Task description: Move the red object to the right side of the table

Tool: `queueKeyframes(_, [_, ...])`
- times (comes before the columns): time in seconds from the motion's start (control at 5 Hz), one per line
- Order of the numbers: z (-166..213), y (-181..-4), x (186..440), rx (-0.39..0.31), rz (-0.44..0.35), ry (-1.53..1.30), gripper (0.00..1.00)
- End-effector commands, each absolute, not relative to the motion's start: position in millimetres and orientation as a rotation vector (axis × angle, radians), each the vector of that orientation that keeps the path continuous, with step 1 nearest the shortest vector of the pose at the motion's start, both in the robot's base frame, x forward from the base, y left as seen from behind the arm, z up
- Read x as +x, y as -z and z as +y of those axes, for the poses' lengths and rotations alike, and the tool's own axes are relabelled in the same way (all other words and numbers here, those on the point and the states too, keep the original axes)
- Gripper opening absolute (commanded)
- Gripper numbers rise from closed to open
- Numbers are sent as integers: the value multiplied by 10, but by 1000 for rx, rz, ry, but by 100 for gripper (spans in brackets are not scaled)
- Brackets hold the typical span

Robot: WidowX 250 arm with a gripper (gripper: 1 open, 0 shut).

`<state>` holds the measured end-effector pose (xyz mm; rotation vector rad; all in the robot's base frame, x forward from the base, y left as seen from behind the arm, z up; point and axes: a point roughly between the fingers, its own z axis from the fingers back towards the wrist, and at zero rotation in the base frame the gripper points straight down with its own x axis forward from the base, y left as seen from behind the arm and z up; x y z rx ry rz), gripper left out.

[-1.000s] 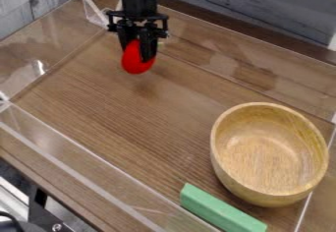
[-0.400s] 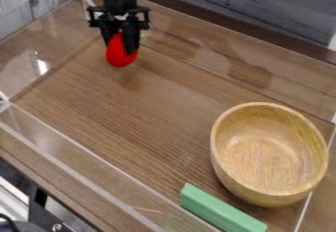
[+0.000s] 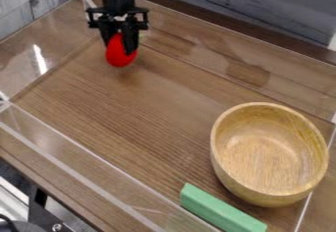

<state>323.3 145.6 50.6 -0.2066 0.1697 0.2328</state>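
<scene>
The red object (image 3: 121, 51) is a small bright red oval toy at the upper left of the wood-grain table (image 3: 144, 108), low over or on the surface. My black gripper (image 3: 120, 39) comes down on it from above, its fingers (image 3: 110, 36) shut on the top of the red object. The toy's upper part is hidden between the fingers.
A wooden bowl (image 3: 269, 152) sits at the lower right. A flat green block (image 3: 223, 209) lies in front of it near the front wall. Low clear acrylic walls (image 3: 39, 64) edge the table on the left and front.
The gripper, still shut on the red object, has shifted left and slightly toward the back from a second ago. Since the last half second it has hardly moved.
</scene>
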Motion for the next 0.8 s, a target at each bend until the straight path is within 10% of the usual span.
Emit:
queueKeyframes(0.0, [1391, -806, 3361, -176, 102, -202, 0])
queueKeyframes(0.4, [1417, -545, 3502, -159, 107, -199, 0])
queueKeyframes(0.6, [1319, -519, 3510, -158, 105, -212, 100])
